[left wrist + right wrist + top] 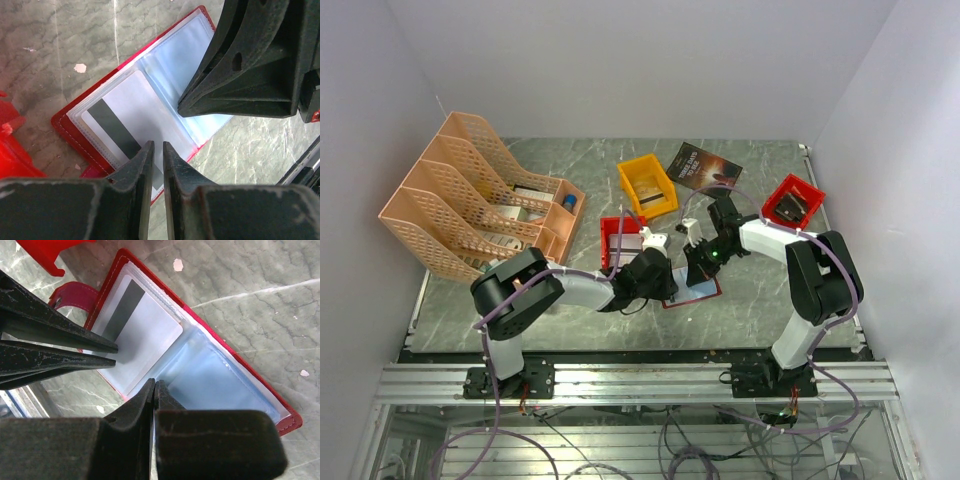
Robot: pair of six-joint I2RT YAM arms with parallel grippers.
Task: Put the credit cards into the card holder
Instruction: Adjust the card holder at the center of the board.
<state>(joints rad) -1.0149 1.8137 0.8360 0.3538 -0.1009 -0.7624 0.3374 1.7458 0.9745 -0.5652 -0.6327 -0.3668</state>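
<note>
The dark-red card holder (692,291) lies open on the table between my two grippers, pale bluish pockets up. It also shows in the left wrist view (64,127) and the right wrist view (260,385). A whitish credit card with a dark stripe (131,109) (142,337) lies flat in one half of it. My left gripper (156,146) (658,277) hovers at that card's edge, jaws a narrow gap apart with nothing between them. My right gripper (154,383) (701,264) is shut, with its tips at the holder's middle fold. The snap tab (75,294) sticks out at the side.
Orange file racks (470,205) stand at the back left. A yellow bin (648,187), a red bin (617,238) beside the left gripper, another red bin (793,202) at the right and a dark booklet (704,165) lie behind the holder.
</note>
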